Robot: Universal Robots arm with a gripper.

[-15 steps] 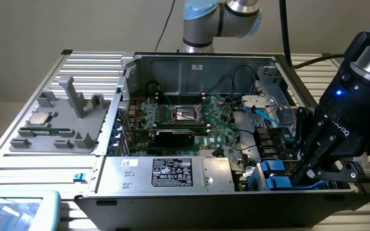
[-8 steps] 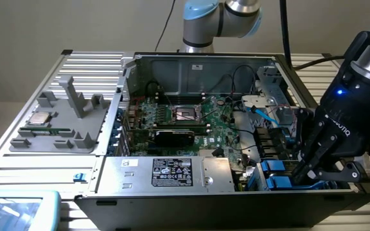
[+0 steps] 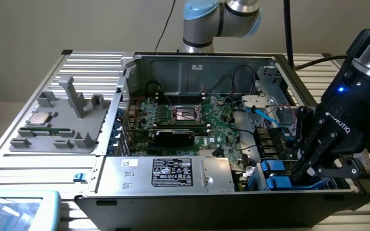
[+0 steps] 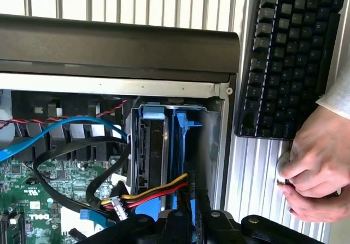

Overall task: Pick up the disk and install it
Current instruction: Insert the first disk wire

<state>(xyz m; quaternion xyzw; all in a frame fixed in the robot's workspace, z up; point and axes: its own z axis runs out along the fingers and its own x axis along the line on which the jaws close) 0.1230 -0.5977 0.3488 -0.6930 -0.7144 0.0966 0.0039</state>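
The disk [image 4: 152, 155] stands on edge in the drive bay at the corner of the open computer case, grey metal between blue carrier rails, with a blue tab on its end. In the exterior view its blue carrier [image 3: 273, 167] shows at the case's near right corner. My gripper [image 3: 308, 172] hangs right over that bay, black fingers pointing down into the case. In the wrist view the gripper [image 4: 183, 225] is at the disk's end, nearly shut, most likely with the blue tab between its fingers. Red, yellow and black power wires [image 4: 156, 192] run across the bay's mouth.
Motherboard [image 3: 185, 115] fills the case floor; a grey power supply box [image 3: 165, 173] with a black label lies at the front. A grey fixture [image 3: 63, 125] holding a CPU chip [image 3: 40, 119] is on the exterior view's left. A keyboard [image 4: 290, 58] and a person's hand [image 4: 314, 170] are beside the case.
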